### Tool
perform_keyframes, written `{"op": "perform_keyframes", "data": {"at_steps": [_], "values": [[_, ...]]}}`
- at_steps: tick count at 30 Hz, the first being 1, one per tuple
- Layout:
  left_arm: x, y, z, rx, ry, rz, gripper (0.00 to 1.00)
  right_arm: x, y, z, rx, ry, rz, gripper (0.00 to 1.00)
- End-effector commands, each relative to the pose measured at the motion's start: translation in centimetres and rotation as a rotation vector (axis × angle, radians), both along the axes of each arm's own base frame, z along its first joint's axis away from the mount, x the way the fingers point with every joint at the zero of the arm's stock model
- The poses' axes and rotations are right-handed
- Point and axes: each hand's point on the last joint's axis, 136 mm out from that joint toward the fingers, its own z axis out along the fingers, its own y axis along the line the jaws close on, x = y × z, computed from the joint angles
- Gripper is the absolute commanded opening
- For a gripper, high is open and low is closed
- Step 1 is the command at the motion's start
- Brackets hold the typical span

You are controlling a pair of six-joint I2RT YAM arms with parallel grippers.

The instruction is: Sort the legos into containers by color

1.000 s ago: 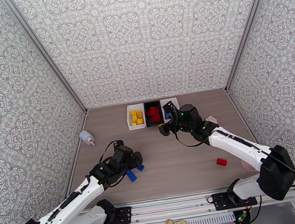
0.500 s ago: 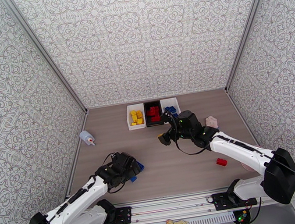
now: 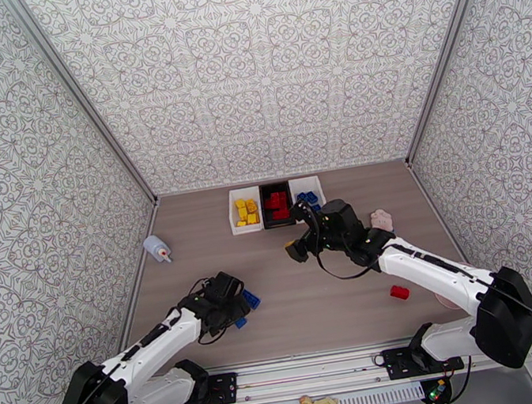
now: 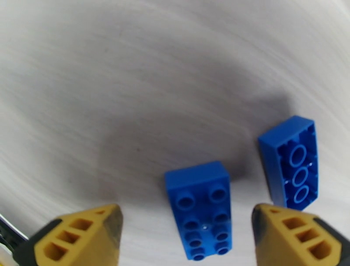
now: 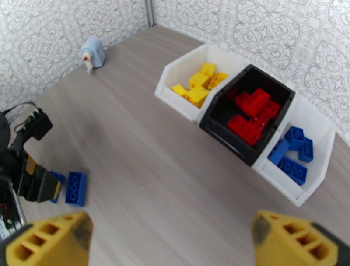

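Bright, even light; soft dark shadow on the table [image 4: 144, 144]; streaky blur in the left wrist view

High rear camera overlooks all; both wrist cameras share blue legos [image 4: 199, 210].

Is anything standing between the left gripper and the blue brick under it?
Nothing visible does. The blue brick lies studs up on the bare table, between the open jaws of the left gripper. A second blue brick lies beside it, apart.

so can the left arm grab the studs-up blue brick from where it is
Probably yes: the studs-up blue brick lies between the open fingers of the left gripper, nothing over it; the other blue brick sits apart.
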Motion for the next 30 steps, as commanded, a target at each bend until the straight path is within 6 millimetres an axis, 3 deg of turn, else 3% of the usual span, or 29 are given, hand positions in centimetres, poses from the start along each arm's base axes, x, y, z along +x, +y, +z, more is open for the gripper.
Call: {"op": "perform_keyframes", "data": {"at_steps": [1,13,20,25,30], "values": [[0.3,-0.3,-0.5,-0.022,0.008,-0.017,0.72,-0.6,-0.1,-0.3,0.005,0.013,0.006,1.00],[0.1,0.1,-1.6,0.002,0.042,-0.024,0.44,-0.5,-0.4,0.0,0.005,0.002,-0.008,1.00],[0.3,0.2,-1.1,0.017,0.040,-0.034,0.29,-0.3,-1.0,0.5,0.013,-0.021,-0.049,0.99],[1.8,-0.4,1.5,0.012,-0.049,-0.076,0.26,-1.0,-1.5,1.0,0.032,-0.040,-0.048,0.99],[5.8,-2.8,5.6,-0.040,-0.231,-0.186,0.26,-1.8,-2.1,1.5,0.043,-0.052,-0.046,0.99]]}}
